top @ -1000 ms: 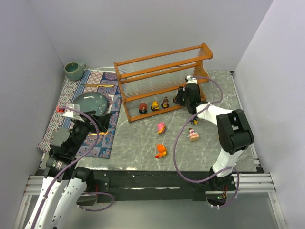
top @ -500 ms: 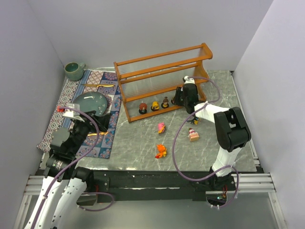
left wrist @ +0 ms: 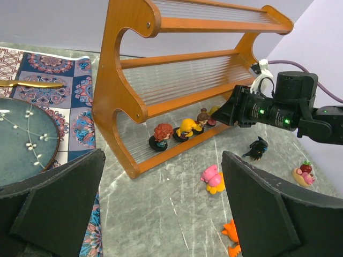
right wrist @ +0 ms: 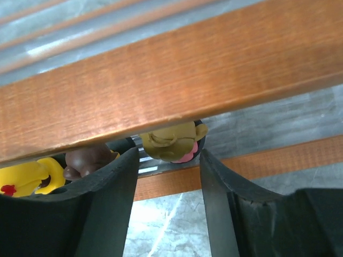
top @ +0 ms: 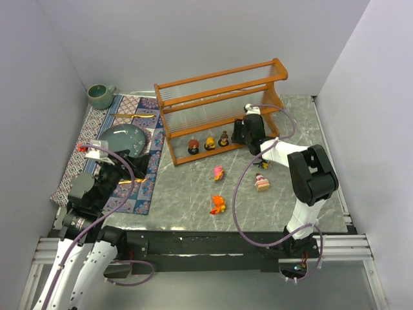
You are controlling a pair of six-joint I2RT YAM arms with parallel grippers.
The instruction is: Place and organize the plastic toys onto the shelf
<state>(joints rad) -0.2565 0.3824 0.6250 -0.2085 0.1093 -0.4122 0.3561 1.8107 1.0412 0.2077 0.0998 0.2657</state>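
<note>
The orange-brown shelf [top: 219, 97] stands at the back of the table. Three toys [top: 210, 143] stand in a row on its bottom tier. My right gripper [top: 241, 134] reaches into that tier just right of them. In the right wrist view its jaws [right wrist: 169, 160] stand a little apart, and an olive-haired toy with pink [right wrist: 171, 142] stands on the tier between the tips. A pink-yellow toy [top: 219, 172], an orange one [top: 218, 205], a pink one [top: 262, 183] and a black one [top: 263, 164] lie on the table. My left gripper [left wrist: 166, 214] is open and empty at the left.
A patterned mat [top: 139, 187] at the left carries a dark green plate [top: 122, 139] and a gold utensil [top: 132, 115]. A green cup [top: 100, 95] stands in the back left corner. White walls close in the table on three sides.
My right gripper has slid left along the bottom tier, closer to the row of toys, and its jaws have parted. The left arm has stayed still.
</note>
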